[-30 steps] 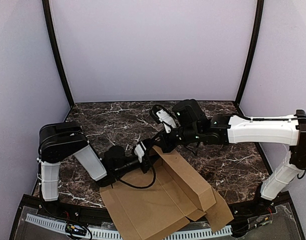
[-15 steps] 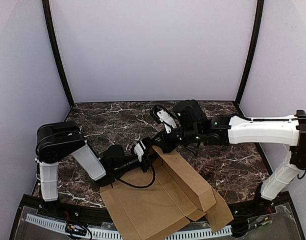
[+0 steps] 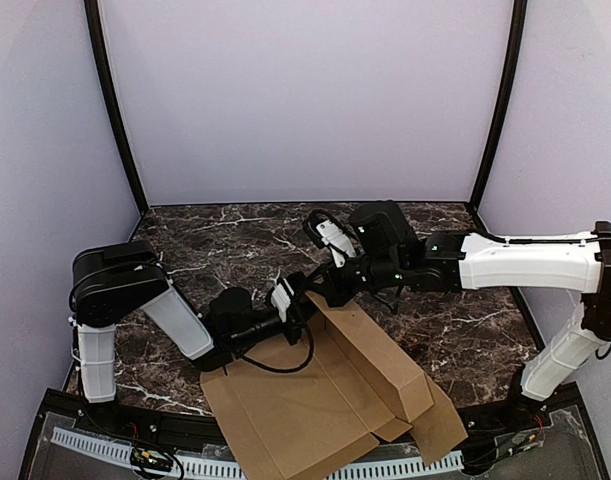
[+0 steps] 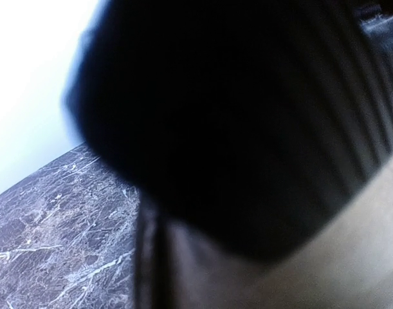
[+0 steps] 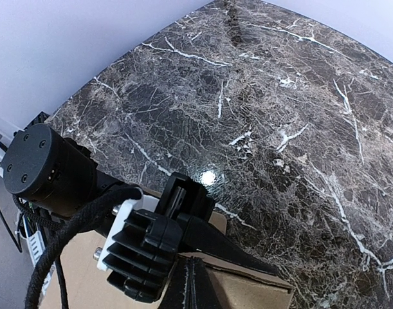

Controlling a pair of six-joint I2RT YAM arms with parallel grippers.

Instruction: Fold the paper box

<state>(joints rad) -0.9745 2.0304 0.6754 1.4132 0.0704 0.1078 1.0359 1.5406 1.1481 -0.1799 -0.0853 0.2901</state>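
Left jaws closed since, seemingly pinching paper box (image 3: 315, 400) far edge; right jaws pressed together alongside.

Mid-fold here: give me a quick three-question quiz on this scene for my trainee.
1. Where do the left fingers and right fingers meet? A: at the paper box's raised far flap; B: at its near corner; C: at the back wall.
2. True or false: the paper box is fully folded shut.
3. Fill in: the box's flat panels overhang the table's ___ edge.
Key: 1 A; 2 false; 3 near.
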